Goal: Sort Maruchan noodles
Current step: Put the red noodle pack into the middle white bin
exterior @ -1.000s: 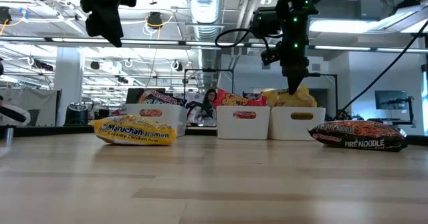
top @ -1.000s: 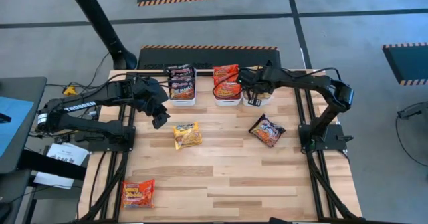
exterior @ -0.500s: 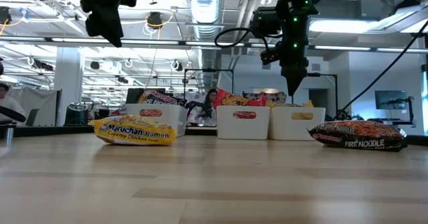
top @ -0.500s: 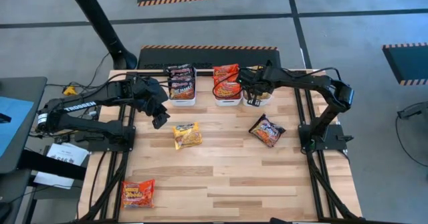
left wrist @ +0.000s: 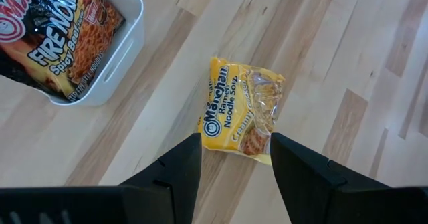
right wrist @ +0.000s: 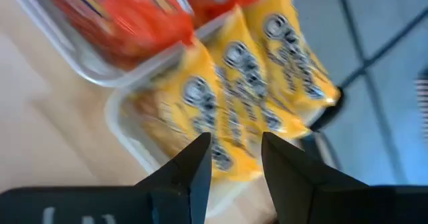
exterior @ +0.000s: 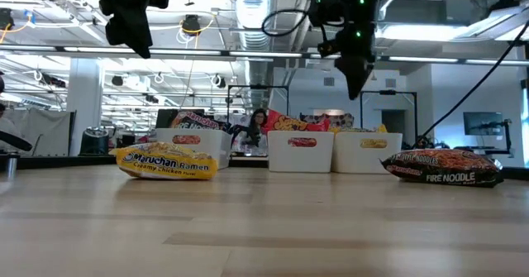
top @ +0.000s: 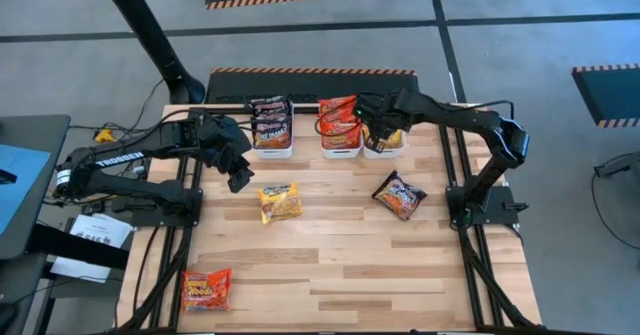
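Observation:
Three white bins stand along the far edge. One holds dark packets [top: 271,125], one red packets [top: 340,123], and one yellow packets [right wrist: 234,77]. My right gripper [top: 379,135] hangs open above the yellow bin [exterior: 367,152], touching nothing. Loose Maruchan noodles lie flat on the table: a yellow packet [top: 280,202], a dark one [top: 400,195] and a red one [top: 207,288]. My left gripper [left wrist: 234,164] hovers open well above the table, just left of the loose yellow packet [left wrist: 242,110].
The wooden table [top: 330,265] has bare boards in the middle and near right. The red packet lies at the near left corner. The bins' walls [exterior: 301,151] stand low at the far edge. Beyond the table is an open workshop room.
My right gripper has opened over the right-hand bin and let go of a yellow packet, which has sunk from sticking up above the rim down among the others. The gripper has then risen and rolled a little at the wrist.

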Motion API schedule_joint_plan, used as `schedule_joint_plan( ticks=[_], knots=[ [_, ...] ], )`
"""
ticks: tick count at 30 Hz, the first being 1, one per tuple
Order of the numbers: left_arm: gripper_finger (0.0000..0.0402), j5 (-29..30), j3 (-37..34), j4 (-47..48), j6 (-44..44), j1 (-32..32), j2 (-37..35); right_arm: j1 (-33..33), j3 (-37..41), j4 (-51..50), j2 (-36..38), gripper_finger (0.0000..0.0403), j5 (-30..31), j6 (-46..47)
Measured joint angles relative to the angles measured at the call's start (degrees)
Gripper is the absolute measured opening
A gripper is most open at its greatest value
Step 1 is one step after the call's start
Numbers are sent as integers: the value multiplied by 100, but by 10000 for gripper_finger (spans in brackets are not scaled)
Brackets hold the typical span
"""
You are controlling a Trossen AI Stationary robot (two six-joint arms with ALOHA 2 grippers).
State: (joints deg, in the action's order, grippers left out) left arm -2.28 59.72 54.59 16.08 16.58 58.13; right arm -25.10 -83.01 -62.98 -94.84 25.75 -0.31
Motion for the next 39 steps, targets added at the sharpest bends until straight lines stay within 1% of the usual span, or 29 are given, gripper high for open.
schedule_joint_plan(
  ticks=[3, 8, 11, 14, 16, 21, 27, 30, 35, 39],
  knots=[
    [164, 59, 0, 0, 39, -2, 0, -5, -185, 6, -1, 163, -524, 286],
    [164, 122, 0, 19, 183, 0, 0, 109, -222, -39, -1, 192, -931, 659],
    [164, 103, 0, 50, 41, 0, 0, 219, -222, -196, -1, 215, -1301, 923],
    [165, -118, 0, 246, -43, 0, 0, 360, -222, -282, -1, 232, -1679, 1214],
    [165, -411, 0, 473, -42, 0, -1, 460, -222, -289, -1, 238, -1847, 1297],
    [165, -1224, 0, 1244, -90, -2, 0, 679, -222, -231, -2, 240, -1903, 1333],
    [165, -1898, 0, 2238, -169, -2, 0, 801, -222, -121, -3, 240, -1894, 1892],
    [165, -2081, 0, 2437, -79, -2, -1, 875, -222, -127, -3, 240, -1906, 2143],
    [165, -2571, 0, 2596, -130, -78, -2, 1050, -222, -126, -3, 240, -1955, 2429],
    [165, -3052, 0, 2693, -514, -323, -5, 1232, -222, -126, -5, 240, -1964, 2643]
  ],
)
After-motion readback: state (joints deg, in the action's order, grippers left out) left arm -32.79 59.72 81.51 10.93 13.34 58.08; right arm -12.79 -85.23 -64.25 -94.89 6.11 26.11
